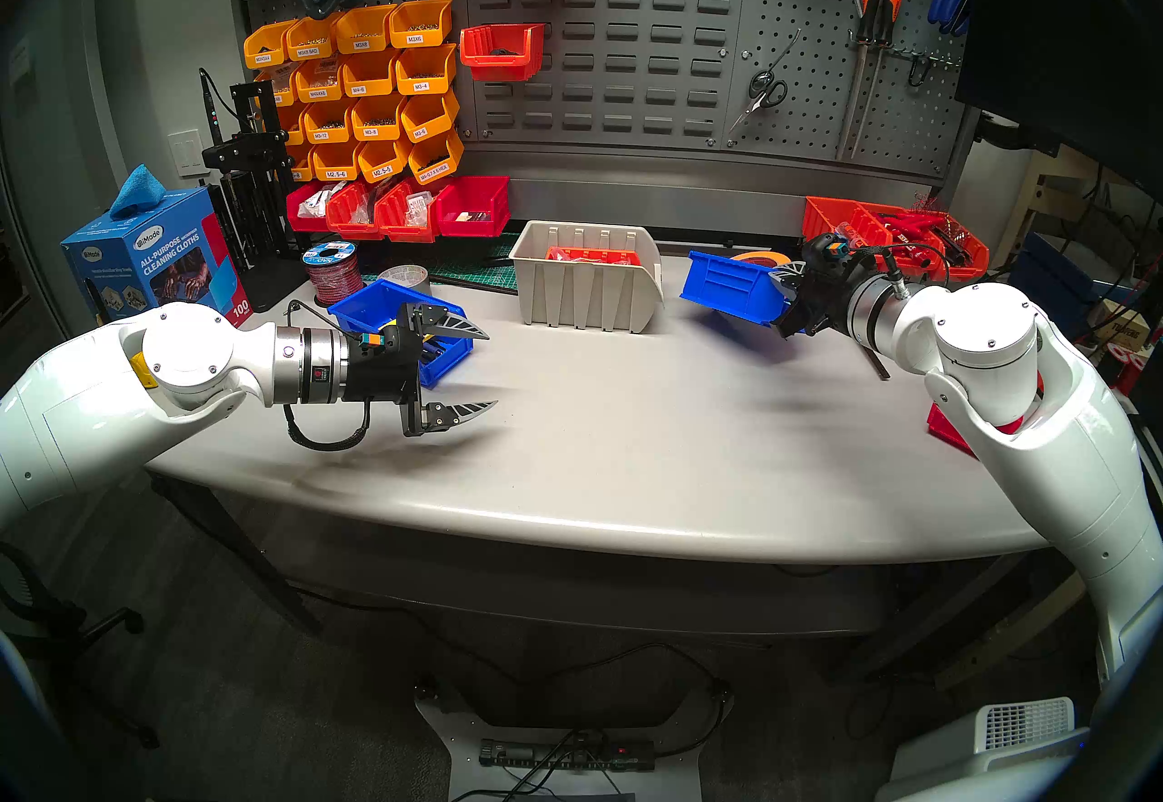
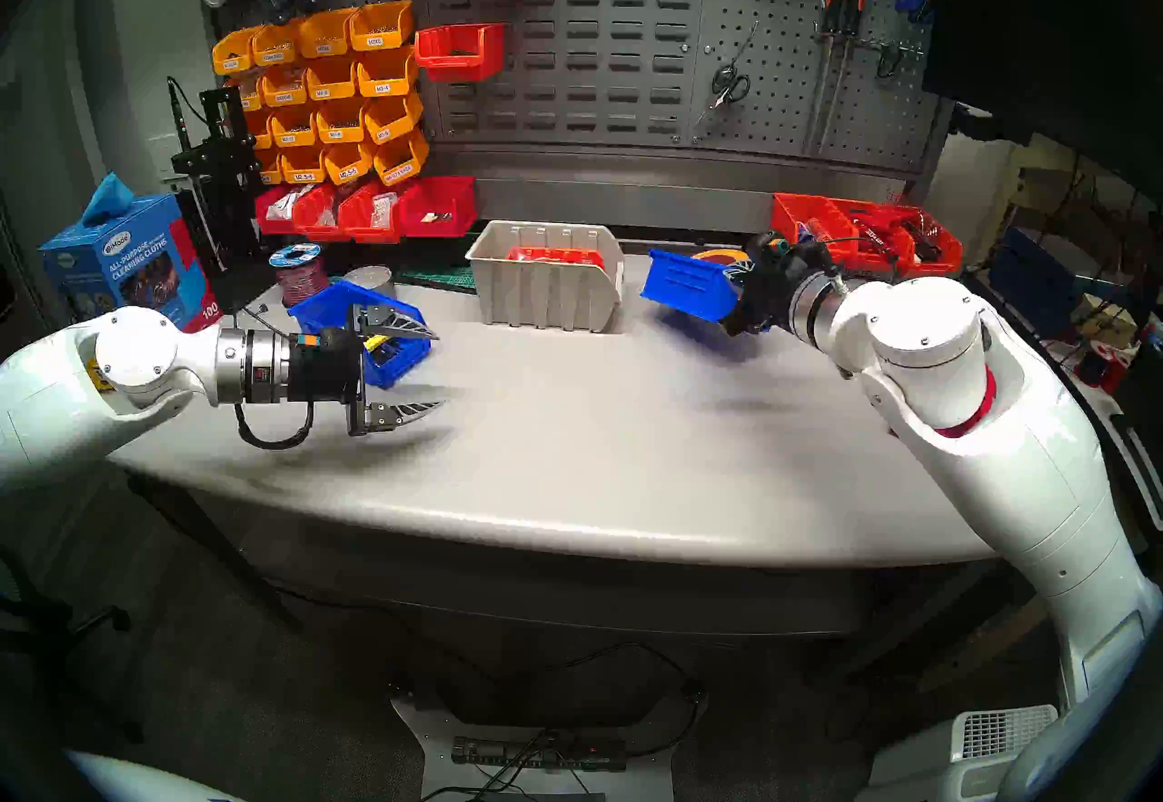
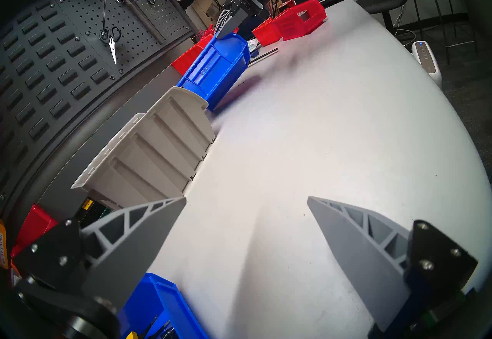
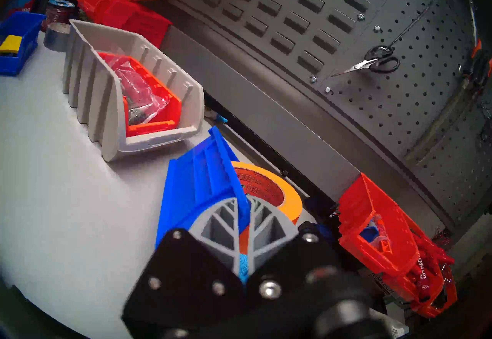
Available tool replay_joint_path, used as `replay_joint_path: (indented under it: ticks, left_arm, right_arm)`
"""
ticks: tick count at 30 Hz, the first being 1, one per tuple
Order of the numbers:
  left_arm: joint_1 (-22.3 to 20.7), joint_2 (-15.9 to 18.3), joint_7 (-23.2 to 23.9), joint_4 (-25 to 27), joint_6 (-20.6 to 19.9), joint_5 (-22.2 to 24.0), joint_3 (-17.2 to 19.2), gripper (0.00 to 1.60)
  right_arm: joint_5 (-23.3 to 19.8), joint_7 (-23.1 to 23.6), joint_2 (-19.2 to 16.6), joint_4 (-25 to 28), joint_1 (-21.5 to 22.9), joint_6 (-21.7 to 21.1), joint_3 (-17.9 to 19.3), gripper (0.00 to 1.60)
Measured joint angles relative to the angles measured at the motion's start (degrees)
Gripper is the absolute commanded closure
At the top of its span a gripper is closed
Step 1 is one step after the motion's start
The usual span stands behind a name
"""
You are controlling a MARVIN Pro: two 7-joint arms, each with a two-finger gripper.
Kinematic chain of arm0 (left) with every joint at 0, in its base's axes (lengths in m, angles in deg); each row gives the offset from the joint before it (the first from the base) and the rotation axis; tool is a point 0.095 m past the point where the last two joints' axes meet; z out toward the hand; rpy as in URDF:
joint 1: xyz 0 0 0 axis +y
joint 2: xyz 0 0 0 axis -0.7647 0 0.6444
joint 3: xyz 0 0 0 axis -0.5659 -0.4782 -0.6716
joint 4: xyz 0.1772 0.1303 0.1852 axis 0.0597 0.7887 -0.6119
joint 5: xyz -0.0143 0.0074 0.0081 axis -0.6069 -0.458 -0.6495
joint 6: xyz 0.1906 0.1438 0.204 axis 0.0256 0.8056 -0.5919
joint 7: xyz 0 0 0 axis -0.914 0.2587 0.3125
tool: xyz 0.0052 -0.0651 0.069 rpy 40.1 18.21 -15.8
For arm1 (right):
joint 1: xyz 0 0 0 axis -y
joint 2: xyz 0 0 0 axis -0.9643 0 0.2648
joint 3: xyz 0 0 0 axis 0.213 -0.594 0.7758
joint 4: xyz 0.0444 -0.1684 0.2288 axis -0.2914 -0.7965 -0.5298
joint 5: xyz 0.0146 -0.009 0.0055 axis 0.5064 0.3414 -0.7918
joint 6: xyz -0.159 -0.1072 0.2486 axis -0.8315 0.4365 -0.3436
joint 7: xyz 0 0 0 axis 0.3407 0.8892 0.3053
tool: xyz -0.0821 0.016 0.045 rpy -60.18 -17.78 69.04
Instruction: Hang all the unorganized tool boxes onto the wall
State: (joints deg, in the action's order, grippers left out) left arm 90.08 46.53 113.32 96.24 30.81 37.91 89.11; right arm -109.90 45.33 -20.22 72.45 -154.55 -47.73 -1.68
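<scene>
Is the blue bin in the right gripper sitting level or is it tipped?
Tipped. The blue bin is held at one wall by the right gripper, its far end slanting down above the table.

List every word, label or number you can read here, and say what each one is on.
"ALL-PURPOSE CLEANING CLOTHS" and "100": blue cloth box.
"M3X6": top right yellow bin.
"M3-4": yellow bin below it.
"M2.5-5": bottom-row yellow bin.
Other yellow bin labels, the wire spool and the print on the red packets: too small or blurred.
</scene>
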Motion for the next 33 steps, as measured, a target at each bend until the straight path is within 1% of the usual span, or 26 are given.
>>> replay_joint_path:
  ticks: [6,11,12,15,20,21,22,24,33]
  left_arm:
    - [0.0,0.0,0.0,0.0,0.0,0.0,0.0,0.0]
    - [0.0,0.0,0.0,0.0,0.0,0.0,0.0,0.0]
    - [0.0,0.0,0.0,0.0,0.0,0.0,0.0,0.0]
    - [0.0,0.0,0.0,0.0,0.0,0.0,0.0,0.0]
    - [0.0,0.0,0.0,0.0,0.0,0.0,0.0,0.0]
    - [0.0,0.0,0.0,0.0,0.0,0.0,0.0,0.0]
    - [0.0,0.0,0.0,0.0,0.0,0.0,0.0,0.0]
    - [0.0,0.0,0.0,0.0,0.0,0.0,0.0,0.0]
    - [0.0,0.0,0.0,0.0,0.0,0.0,0.0,0.0]
  right_arm:
    - [-0.7,-0.2,0.9,1.7,-0.4,-1.9,-0.2,1.6]
    - [-2.4,-1.1,1.8,3.4,-2.6,-3.2,0.1,1.6]
    - [-3.0,-1.5,2.2,4.0,-3.7,-3.7,0.3,1.6]
    - [-3.4,-2.1,2.5,4.7,-4.9,-4.1,0.3,1.6]
    - [-4.0,-3.7,3.4,5.8,-8.5,-4.4,0.2,1.6]
    - [-4.0,-4.0,3.5,6.0,-9.1,-4.4,0.2,1.51]
    - [-4.0,-4.5,3.7,6.2,-9.7,-4.2,0.3,0.8]
    - [-4.0,-5.3,4.0,6.5,-10.3,-3.9,0.6,0.0]
    - [-3.6,-6.1,4.0,6.8,-13.0,-3.0,0.8,0.0]
